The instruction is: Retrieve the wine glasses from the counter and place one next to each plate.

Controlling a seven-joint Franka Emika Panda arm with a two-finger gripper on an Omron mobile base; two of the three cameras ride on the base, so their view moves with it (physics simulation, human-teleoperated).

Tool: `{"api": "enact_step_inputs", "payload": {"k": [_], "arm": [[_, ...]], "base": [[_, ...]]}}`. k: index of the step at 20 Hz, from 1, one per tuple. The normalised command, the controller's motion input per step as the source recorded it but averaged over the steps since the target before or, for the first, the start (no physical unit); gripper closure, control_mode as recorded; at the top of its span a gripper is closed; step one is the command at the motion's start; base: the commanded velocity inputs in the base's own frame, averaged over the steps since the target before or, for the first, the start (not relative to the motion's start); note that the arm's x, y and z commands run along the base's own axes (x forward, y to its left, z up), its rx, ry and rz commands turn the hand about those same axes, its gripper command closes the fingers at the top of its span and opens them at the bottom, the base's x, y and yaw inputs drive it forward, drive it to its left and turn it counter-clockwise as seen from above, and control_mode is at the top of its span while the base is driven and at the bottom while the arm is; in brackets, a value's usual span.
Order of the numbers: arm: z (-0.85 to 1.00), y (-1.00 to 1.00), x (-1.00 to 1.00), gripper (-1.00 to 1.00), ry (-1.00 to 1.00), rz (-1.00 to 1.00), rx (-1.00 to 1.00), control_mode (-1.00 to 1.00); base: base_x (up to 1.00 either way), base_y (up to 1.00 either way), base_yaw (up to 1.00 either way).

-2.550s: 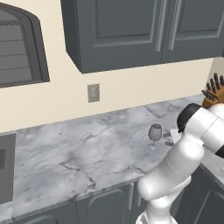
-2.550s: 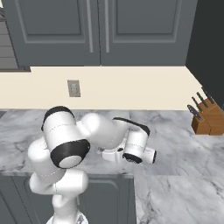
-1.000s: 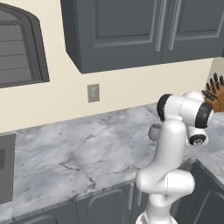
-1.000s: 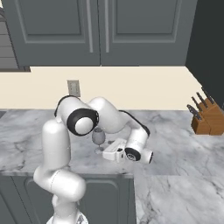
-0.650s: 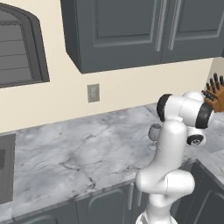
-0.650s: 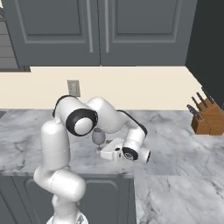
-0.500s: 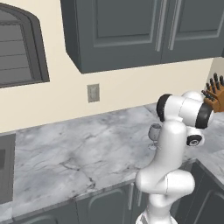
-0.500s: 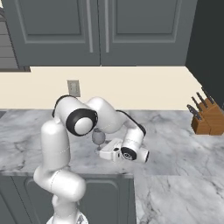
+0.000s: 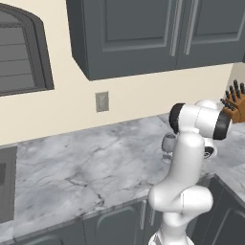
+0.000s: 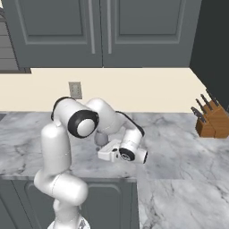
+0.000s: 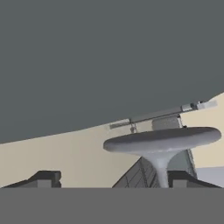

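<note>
Wine glass point(image 9: 168, 143) stands on the marble tabletop point(image 9: 86, 167) at centre right of my left base view, partly hidden by my arm. Knife block point(image 10: 213, 124) sits far right. In the hand view its stem point(image 11: 162, 139) lies between the spread jaws, ungripped.

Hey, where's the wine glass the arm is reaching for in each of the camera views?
Left base view: wine glass right of centre on the counter, partly behind the arm.
Right base view: left of centre, tucked between the arm and its hand.
Hand view: lower right of centre, looking upside down, foot above stem.
Shared landmark in both base views: the wall outlet, up and left of the glass.
</note>
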Motion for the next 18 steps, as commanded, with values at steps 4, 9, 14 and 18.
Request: {"api": "enact_step_inputs", "payload": {"k": [4,9,14,18], "arm": [[0.24,0.0,-0.23,1.0,-0.09,0.02,0.0,-1.0],[0.96,0.14,-0.43,1.0,-0.28,0.16,-0.02,-1.0],[1.0,0.11,-0.66,1.0,-0.16,0.18,0.0,-1.0],[1.0,0.23,-0.86,1.0,-0.11,0.18,0.0,-1.0]], "base": [[0.0,0.0,0.0],[0.0,0.0,0.0],[0.0,0.0,0.0],[0.0,0.0,0.0]]}}
